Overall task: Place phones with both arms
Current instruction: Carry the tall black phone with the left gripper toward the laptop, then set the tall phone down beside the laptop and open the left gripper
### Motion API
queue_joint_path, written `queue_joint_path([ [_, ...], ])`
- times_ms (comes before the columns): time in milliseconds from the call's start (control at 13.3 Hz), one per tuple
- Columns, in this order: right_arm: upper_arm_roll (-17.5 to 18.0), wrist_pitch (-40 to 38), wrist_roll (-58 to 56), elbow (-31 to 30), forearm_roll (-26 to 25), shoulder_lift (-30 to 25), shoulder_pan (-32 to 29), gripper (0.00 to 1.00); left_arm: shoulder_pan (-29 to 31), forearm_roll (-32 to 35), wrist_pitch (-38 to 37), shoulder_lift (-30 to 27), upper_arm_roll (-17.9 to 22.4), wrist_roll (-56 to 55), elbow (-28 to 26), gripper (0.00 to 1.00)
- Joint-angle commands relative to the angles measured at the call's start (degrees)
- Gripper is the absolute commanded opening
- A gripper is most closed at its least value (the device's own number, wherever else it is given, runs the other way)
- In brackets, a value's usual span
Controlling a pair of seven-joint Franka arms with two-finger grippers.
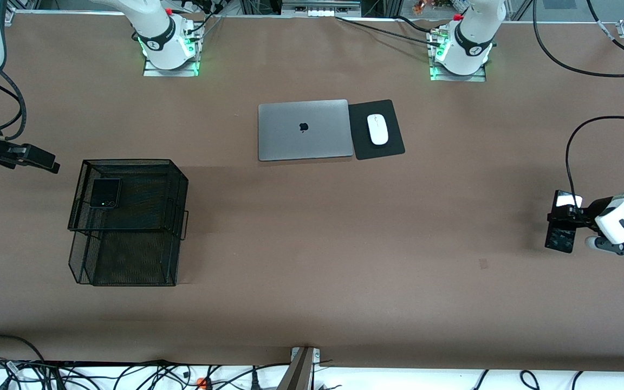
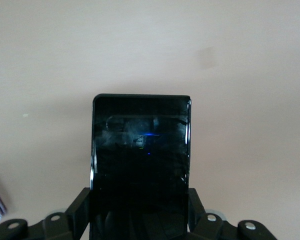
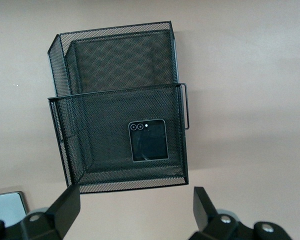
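Front view shows my left gripper [image 1: 561, 219] at the left arm's end of the table, its fingers pressed in on the long slim black slab phone [image 1: 560, 228] by its long edges, so the glass face stays free and the slab hangs steady under my wrist. In the left wrist view that same phone [image 2: 140, 160] fills the space between my two black fingers [image 2: 80, 207], with bare brown table [image 2: 240, 75] past its end.

My right gripper [image 1: 41, 160] waits spread wide and empty beside the two-tier black wire-mesh basket [image 1: 128, 222], at the right arm's end. A small squarish black phone [image 1: 105, 193] lies flat in the upper tray [image 3: 115, 185], in the corner toward the arms' bases; I judge it delivered.

A silver closed laptop [image 1: 304, 130] and a white mouse [image 1: 378, 129] on a black pad [image 1: 393, 143] lie between the bases, well apart from both grippers.
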Motion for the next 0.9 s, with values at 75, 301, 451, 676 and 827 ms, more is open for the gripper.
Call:
queue_joint_path([
  [75,0.15,-0.79,0.91,0.73,-0.48,-0.4,-0.21,1.0,-10.36,-0.14,-9.45,0.34,-0.97,-14.22,6.13,0.31],
  [301,0.24,-0.7,1.0,0.82,-0.13,-0.31,-0.21,1.0,-20.45,-0.23,-7.45,2.43,-3.35,-30.64,6.31,0.31],
  [451,0.24,-0.79,0.82,0.73,-0.13,-0.22,-0.03,1.0,-28.02,-0.23,1.22,5.16,-3.26,-39.69,6.31,0.31],
  [676,0.41,-0.71,0.47,0.73,-0.22,-0.05,0.23,1.0,-36.37,-0.15,14.06,9.99,-3.18,-51.48,6.13,0.31],
  [827,0.42,-0.88,0.29,0.73,-0.21,0.04,0.23,1.0,-41.12,0.2,22.14,13.33,-3.09,-59.39,6.13,0.31],
])
